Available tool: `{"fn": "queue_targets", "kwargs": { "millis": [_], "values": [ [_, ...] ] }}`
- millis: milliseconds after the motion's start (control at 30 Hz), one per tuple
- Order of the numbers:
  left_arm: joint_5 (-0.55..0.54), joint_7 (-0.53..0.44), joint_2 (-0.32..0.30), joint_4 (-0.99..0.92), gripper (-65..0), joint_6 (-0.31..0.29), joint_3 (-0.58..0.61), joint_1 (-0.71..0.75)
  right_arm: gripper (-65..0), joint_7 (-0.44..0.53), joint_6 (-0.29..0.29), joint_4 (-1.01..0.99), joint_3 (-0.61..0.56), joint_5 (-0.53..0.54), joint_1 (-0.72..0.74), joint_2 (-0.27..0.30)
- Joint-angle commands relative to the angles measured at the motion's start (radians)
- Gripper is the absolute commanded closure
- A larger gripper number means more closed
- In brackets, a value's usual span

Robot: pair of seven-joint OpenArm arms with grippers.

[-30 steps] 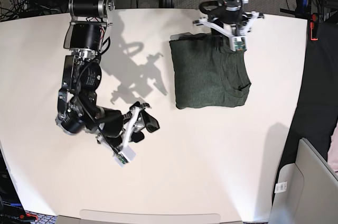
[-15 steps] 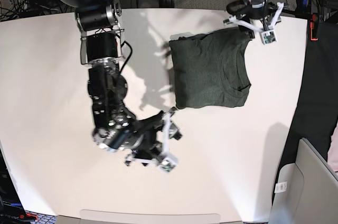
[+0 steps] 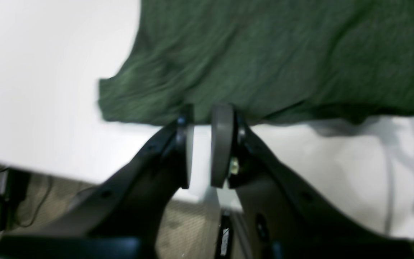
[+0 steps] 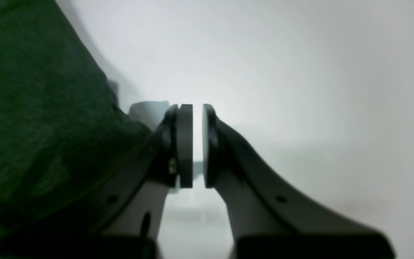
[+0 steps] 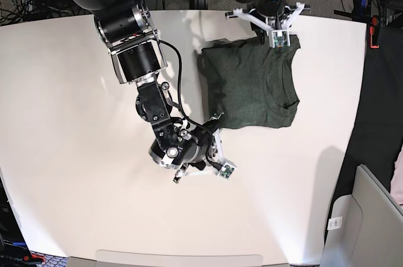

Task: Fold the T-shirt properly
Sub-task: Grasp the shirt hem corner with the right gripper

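The T-shirt (image 5: 252,84) lies folded into a dark olive rectangle on the far right part of the white table (image 5: 75,153), collar to the right. My left gripper (image 5: 275,39) hovers at its far edge. In the left wrist view, the left gripper (image 3: 202,108) has its pads drawn to a thin slit, tips at the hem of the T-shirt (image 3: 282,54), and only table shows between them. My right gripper (image 5: 216,138) sits by the shirt's near-left corner. In the right wrist view, the right gripper (image 4: 197,106) is shut on nothing, with the T-shirt (image 4: 31,108) to its left.
The table's far edge runs just behind the left gripper, with carpet floor (image 3: 192,223) and cables beyond. A black drape (image 5: 378,122) hangs along the right side. A grey box (image 5: 362,220) stands at the bottom right. The right arm's dark links (image 5: 135,59) cross the table's middle.
The right arm has swung right to the shirt's near-left corner and its jaws have closed. The left gripper came back left to the shirt's far edge, narrowing its jaws. The shirt stays flat.
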Motion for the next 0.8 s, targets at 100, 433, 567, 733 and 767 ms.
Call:
{"fn": "queue_targets", "kwargs": {
  "millis": [100, 433, 567, 733, 767],
  "values": [
    [0.011, -0.023, -0.002, -0.026, -7.1, 0.004, 0.000, -0.034, -2.5, 0.075, 0.004, -0.051, 0.001, 0.012, 0.028, -0.015],
    [0.009, -0.023, -0.037, -0.173, -7.1, 0.004, -0.003, -0.128, -2.5, 0.021, 0.004, -0.054, -0.001, 0.012, -0.040, -0.015],
    [0.009, -0.023, -0.066, -0.231, -7.0, 0.004, -0.025, -0.177, -2.4, -0.040, 0.004, 0.053, -0.001, 0.014, -0.101, -0.001],
    [0.009, -0.031, -0.096, -0.287, -7.0, 0.004, -0.083, -0.230, -2.4, -0.118, 0.004, 0.231, 0.001, 0.014, -0.186, 0.063],
    [0.009, -0.032, -0.109, -0.303, -7.0, 0.004, -0.083, -0.244, -2.4, -0.137, 0.004, 0.259, 0.002, 0.014, -0.199, 0.072]
  ]
}}
